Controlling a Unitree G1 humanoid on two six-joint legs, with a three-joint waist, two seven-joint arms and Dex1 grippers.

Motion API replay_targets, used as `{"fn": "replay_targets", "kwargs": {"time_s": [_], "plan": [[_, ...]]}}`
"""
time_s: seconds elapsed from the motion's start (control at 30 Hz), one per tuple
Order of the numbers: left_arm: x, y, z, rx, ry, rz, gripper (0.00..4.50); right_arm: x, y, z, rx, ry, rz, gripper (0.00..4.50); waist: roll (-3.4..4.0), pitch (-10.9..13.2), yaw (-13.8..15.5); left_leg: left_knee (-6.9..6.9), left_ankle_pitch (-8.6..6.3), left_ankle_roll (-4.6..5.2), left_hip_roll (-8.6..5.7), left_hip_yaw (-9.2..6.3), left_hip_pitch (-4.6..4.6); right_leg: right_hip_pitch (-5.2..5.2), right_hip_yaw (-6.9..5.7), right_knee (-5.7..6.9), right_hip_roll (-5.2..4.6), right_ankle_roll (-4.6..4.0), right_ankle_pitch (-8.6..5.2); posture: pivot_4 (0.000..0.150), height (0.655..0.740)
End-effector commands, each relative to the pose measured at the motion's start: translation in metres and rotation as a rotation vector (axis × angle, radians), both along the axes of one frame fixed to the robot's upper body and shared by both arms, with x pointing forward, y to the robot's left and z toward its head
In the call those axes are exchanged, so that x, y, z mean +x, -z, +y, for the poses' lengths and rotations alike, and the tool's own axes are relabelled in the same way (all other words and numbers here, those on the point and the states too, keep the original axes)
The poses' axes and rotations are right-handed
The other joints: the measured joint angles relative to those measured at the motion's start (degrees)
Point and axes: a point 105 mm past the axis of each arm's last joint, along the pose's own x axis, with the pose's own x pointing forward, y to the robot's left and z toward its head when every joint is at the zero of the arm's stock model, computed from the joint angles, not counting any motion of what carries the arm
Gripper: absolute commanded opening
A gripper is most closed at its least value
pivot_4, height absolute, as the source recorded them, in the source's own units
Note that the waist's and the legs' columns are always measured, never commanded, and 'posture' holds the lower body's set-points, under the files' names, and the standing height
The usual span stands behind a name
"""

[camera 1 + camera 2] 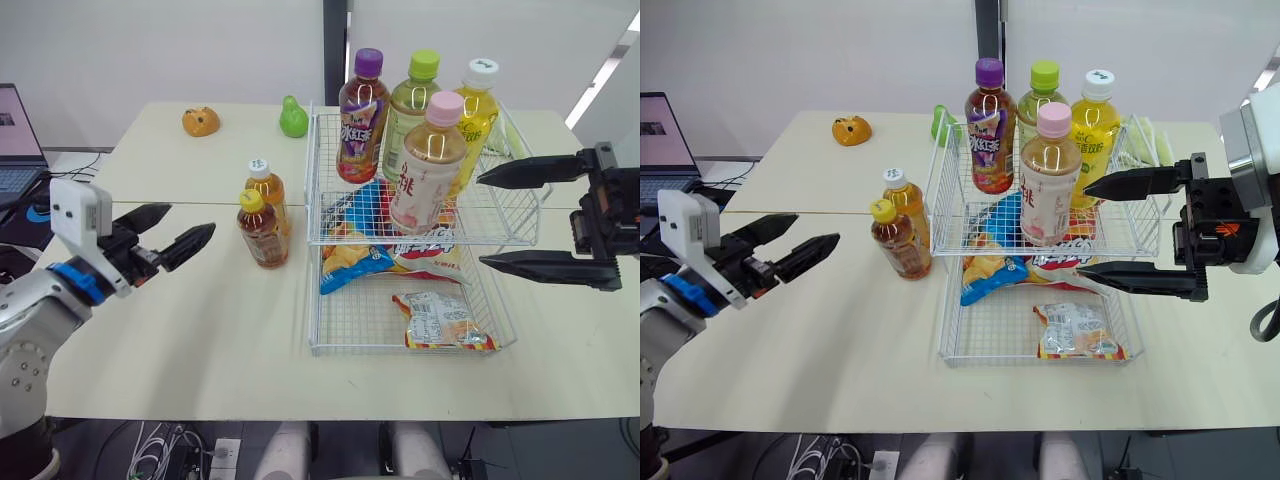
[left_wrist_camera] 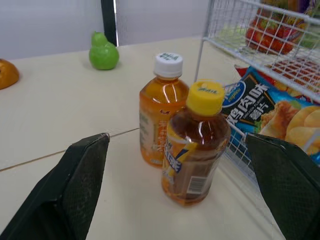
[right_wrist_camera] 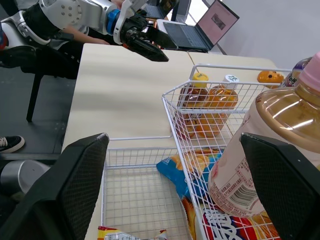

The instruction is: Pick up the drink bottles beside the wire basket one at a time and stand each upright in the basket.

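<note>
Two small drink bottles stand upright on the table just left of the wire basket [image 1: 410, 349]: a dark tea bottle with a yellow cap [image 1: 263, 231] and, behind it, an orange tea bottle with a white cap [image 1: 268, 190]. My left gripper [image 1: 190, 220] is open, level with them and a short way to their left, pointing at the yellow-capped bottle [image 2: 195, 145]. The basket's upper tier holds several upright bottles, the pink-capped one [image 1: 428, 165] at the front. My right gripper [image 1: 481, 220] is open just right of that bottle, not touching it.
Snack bags [image 1: 440, 320] lie in the basket's lower tier, a blue chips bag [image 1: 355, 262] among them. A green pear [image 1: 292, 118] and an orange toy [image 1: 200, 121] sit at the back of the table. A laptop [image 1: 15, 140] stands far left.
</note>
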Motion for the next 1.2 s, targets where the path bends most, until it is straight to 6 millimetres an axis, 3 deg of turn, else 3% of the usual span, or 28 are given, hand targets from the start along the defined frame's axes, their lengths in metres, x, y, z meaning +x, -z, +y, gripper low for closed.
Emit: {"fn": "replay_targets", "kwargs": {"time_s": [0.03,0.27,0.57,0.83,1.17,1.2], "plan": [[0.004,-0.009,-0.021,-0.022,0.028,-0.037,4.49,-0.004,-0.009,0.0,0.012,-0.004,-0.054,4.5,0.0,0.0,0.0,0.0,0.0,0.0,-0.01,0.0,-0.01,0.0,0.0,0.0,0.0,0.0,0.0,0.15,0.74],[0.032,-0.008,-0.051,-0.08,-0.032,-0.036,4.49,-0.004,-0.009,0.001,0.015,-0.004,-0.056,4.5,-0.02,0.0,0.0,0.02,0.0,0.0,-0.02,-0.01,-0.01,0.01,0.0,0.03,0.03,0.02,0.02,0.15,0.74],[0.051,0.005,-0.05,-0.047,-0.175,0.0,4.49,-0.004,-0.013,0.003,0.012,0.003,-0.059,4.5,-0.02,0.0,0.0,0.02,0.0,0.0,-0.04,-0.02,0.0,0.0,0.02,0.11,0.06,0.02,0.02,0.15,0.74],[0.055,0.014,-0.062,-0.069,-0.15,0.011,4.49,-0.003,-0.013,0.004,0.018,0.002,-0.059,4.5,-0.02,0.0,0.1,0.02,0.01,0.0,-0.05,-0.03,-0.01,0.01,0.02,0.09,0.05,0.02,0.02,0.15,0.74],[0.056,0.019,-0.071,-0.054,-0.121,-0.009,1.49,-0.005,-0.014,0.005,0.019,0.008,-0.055,4.5,-0.02,0.0,0.1,0.02,0.01,0.0,-0.06,-0.03,-0.01,0.02,0.02,0.09,0.05,0.03,0.02,0.15,0.74],[0.054,0.017,-0.071,-0.051,-0.115,-0.024,1.39,-0.005,-0.014,0.004,0.019,0.013,-0.055,4.5,-0.02,0.0,0.2,0.03,0.01,0.0,-0.06,-0.03,-0.01,0.02,0.02,0.09,0.05,0.03,0.02,0.15,0.74]]}}
